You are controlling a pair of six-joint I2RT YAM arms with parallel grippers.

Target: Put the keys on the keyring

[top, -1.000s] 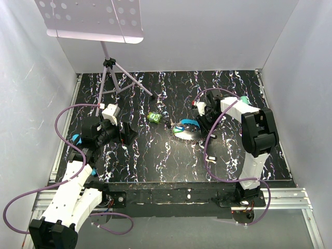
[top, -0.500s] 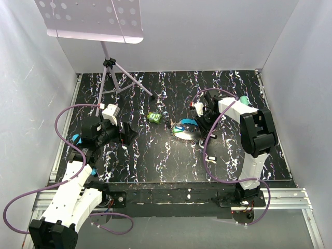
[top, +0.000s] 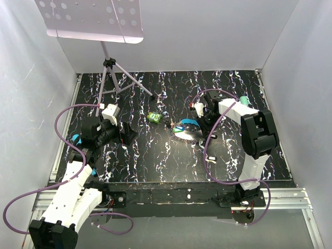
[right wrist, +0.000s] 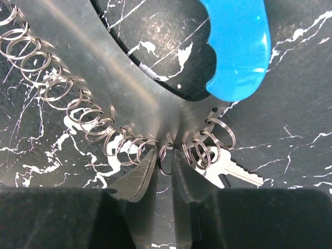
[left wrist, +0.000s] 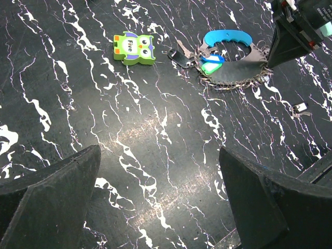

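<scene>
The keyring (top: 188, 132) lies at mid table: a curved grey metal band edged with many small wire rings, with a bright blue clip (right wrist: 236, 46). It also shows in the left wrist view (left wrist: 236, 72). Keys with a teal head (left wrist: 210, 68) and a blue head (left wrist: 214, 58) hang at its left end. A bare silver key (right wrist: 234, 169) hangs from rings by my right fingers. My right gripper (right wrist: 165, 161) sits at the keyring's right edge, jaws nearly together and pinching one small ring. My left gripper (left wrist: 158, 155) is open and empty, well left of the keyring.
A green owl toy (top: 153, 118) lies left of the keyring. A tripod stand (top: 109, 78) is at the back left. A teal marker (top: 243, 98) lies behind the right arm. A small white piece (top: 211, 159) lies near the front right.
My right gripper has closed further at the keyring's edge. The left arm has not moved.
</scene>
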